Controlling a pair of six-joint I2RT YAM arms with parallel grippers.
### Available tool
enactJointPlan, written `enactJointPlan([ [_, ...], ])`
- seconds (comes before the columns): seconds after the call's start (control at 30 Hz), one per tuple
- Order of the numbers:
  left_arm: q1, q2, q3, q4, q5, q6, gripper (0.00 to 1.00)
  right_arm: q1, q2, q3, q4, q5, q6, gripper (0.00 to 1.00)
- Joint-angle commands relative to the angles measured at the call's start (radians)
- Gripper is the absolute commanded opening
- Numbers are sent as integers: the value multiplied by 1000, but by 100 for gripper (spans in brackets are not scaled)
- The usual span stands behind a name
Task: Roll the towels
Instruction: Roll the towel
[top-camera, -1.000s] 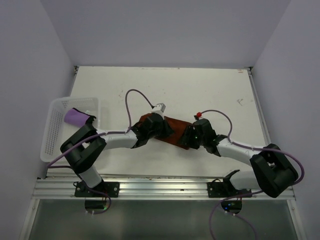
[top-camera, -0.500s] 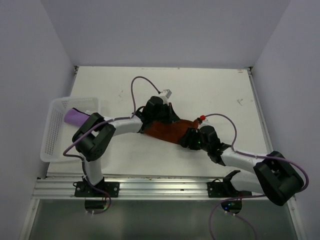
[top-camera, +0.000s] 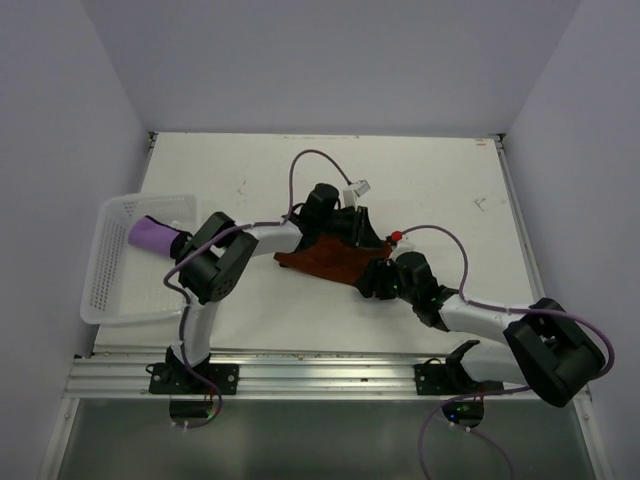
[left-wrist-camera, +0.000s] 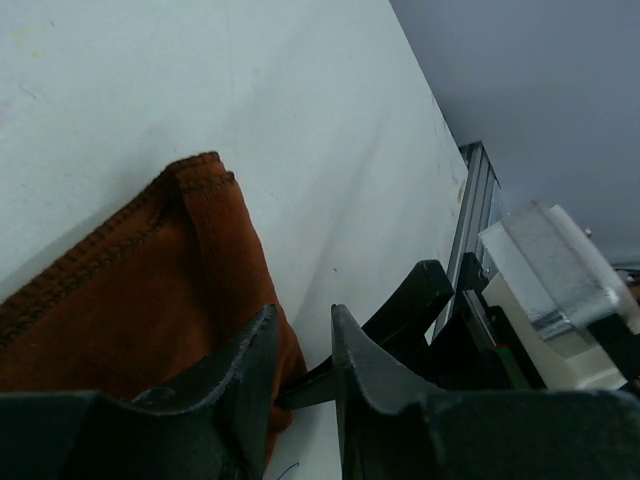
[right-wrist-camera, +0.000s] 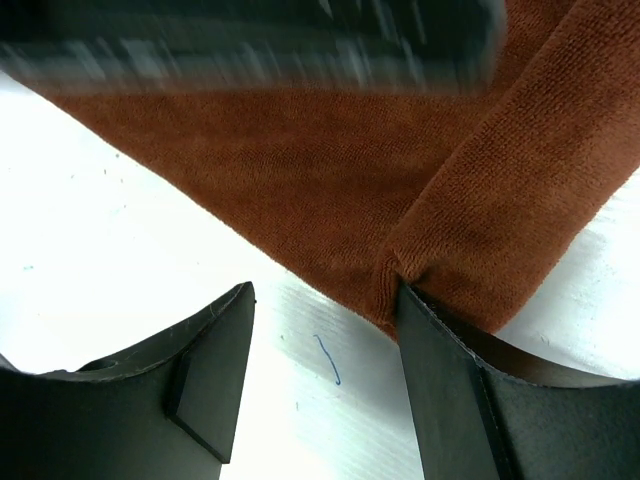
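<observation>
Where the two arms met: middle of the table (top-camera: 430, 170), over the rust-orange towel (top-camera: 325, 262).
Rust-orange towel: lay bunched, one edge folded over.
Left gripper (left-wrist-camera: 303, 325): fingers a narrow slit apart, gripping nothing, towel beside one finger.
Right gripper (right-wrist-camera: 325, 295): jaws wide apart, towel's folded corner against one finger.
Purple towel (top-camera: 150, 235): bundled in the white basket (top-camera: 108, 290), far left.

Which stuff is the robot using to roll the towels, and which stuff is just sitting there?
For the job:
- orange-brown towel, mid-table, with the left hand and right hand both open at its edge
- purple towel, lying in the basket

Just lying about:
- white basket, at the table's left side
- table
</observation>
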Motion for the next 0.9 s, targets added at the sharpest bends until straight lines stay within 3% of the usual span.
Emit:
enactJointPlan([
  [0.0, -19, 37, 19, 18, 95, 27, 34, 3, 45, -4, -52, 49, -43, 63],
  [0.13, -25, 61, 10, 89, 113, -9, 38, 3, 54, 1, -50, 43, -47, 62],
  [0.47, -31, 83, 69, -32, 4, 65, 51, 6, 57, 3, -47, 43, -49, 62],
  [0.87, -45, 129, 73, 136, 103, -90, 39, 6, 87, 15, -44, 43, -49, 62],
])
